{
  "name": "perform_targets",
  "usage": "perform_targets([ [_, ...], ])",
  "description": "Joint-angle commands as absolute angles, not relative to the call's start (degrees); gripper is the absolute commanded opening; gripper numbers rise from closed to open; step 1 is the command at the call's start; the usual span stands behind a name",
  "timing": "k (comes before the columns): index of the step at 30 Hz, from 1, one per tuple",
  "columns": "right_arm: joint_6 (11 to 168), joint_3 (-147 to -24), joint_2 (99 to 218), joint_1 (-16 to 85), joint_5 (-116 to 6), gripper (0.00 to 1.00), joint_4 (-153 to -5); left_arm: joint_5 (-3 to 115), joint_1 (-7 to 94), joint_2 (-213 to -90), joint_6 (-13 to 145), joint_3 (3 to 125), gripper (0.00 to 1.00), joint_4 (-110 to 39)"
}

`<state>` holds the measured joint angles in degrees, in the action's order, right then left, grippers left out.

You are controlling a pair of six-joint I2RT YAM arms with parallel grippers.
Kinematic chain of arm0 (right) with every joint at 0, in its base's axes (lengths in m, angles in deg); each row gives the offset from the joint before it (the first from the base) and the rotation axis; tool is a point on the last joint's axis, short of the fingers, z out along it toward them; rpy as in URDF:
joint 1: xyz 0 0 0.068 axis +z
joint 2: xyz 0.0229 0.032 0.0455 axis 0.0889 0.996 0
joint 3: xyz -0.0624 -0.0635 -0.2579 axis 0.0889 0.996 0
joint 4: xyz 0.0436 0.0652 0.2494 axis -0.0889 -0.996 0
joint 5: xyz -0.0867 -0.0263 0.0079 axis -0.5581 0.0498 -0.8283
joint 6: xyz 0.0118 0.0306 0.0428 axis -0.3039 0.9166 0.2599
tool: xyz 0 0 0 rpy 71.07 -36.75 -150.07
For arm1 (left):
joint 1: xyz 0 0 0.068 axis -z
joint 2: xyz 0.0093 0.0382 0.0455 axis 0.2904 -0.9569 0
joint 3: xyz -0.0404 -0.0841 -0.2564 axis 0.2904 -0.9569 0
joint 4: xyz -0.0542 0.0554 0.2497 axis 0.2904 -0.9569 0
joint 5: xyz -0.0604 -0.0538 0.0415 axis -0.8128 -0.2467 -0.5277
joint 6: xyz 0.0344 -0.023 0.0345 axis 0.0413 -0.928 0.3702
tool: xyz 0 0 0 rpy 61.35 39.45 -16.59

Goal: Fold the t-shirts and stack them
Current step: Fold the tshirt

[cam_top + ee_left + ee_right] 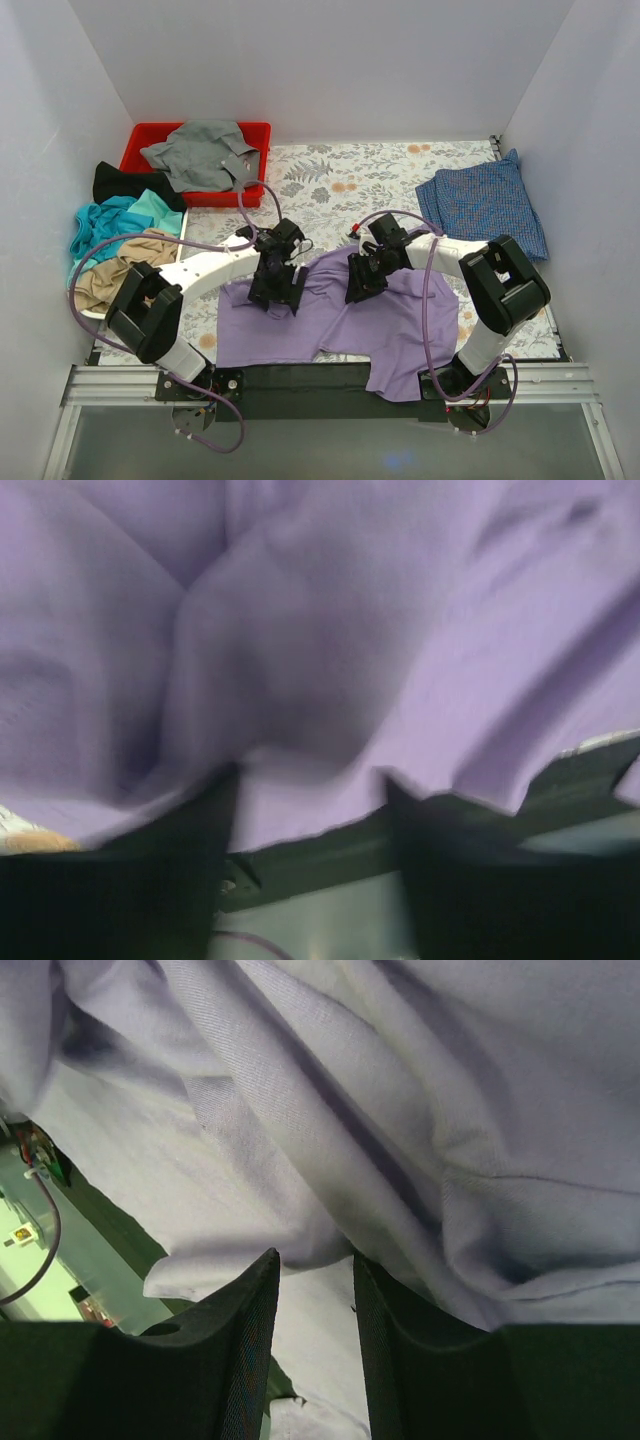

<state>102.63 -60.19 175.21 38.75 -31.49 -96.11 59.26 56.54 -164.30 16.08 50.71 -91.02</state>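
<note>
Lavender cotton, the lavender t-shirt [330,320] lies spread and rumpled on the near middle of the floral table cover [340,185], its hem spilling over the near edge; it reads as light, limp and thin, likely to sag and crease wherever it is unsupported, so a hold on a hem or shoulder seam, both arms wide apart, should serve better than a pinch mid-panel. Both arms meet over its upper part. The left gripper [275,285] has its fingers [150,880] moderately parted with the cloth's edge hanging between them; whether they pinch it I cannot tell. The right gripper [362,280] has its fingers [230,1360] drawn to a narrow gap over the cloth, with no fold clamped between. The blue checked t-shirt [485,205] sits folded at the far right; a grey t-shirt [200,150] fills the red bin [150,135]; black [120,180], teal [115,220] and tan [125,265] t-shirts are heaped at the left. No brand, label or writing is legible anywhere.
</note>
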Motion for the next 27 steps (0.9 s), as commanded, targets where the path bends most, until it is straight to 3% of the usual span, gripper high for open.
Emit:
perform_targets([
  [1, 100.9, -57.4, 176.5, 39.2, -37.1, 0.43, -100.4, 55.5, 57.7, -164.2, 11.4, 52.2, 0.94, -99.7],
  [6, 100.9, -58.5, 175.8, 39.2, -39.2, 0.43, -101.5, 59.1, 57.7, -163.2, 10.8, 59.7, 0.95, -102.9],
  [10, 100.8, -60.7, 172.3, 39.2, -41.4, 0.43, -102.8, 76.4, 57.6, -163.5, 9.4, 64.6, 0.95, -103.4],
  [14, 100.0, -64.2, 170.3, 39.1, -43.8, 0.45, -104.3, 85.4, 57.4, -166.1, 9.2, 66.1, 0.95, -101.2],
  [27, 98.7, -66.9, 171.5, 39.0, -45.7, 0.45, -106.0, 84.4, 56.7, -173.9, 7.3, 58.8, 0.95, -90.6],
])
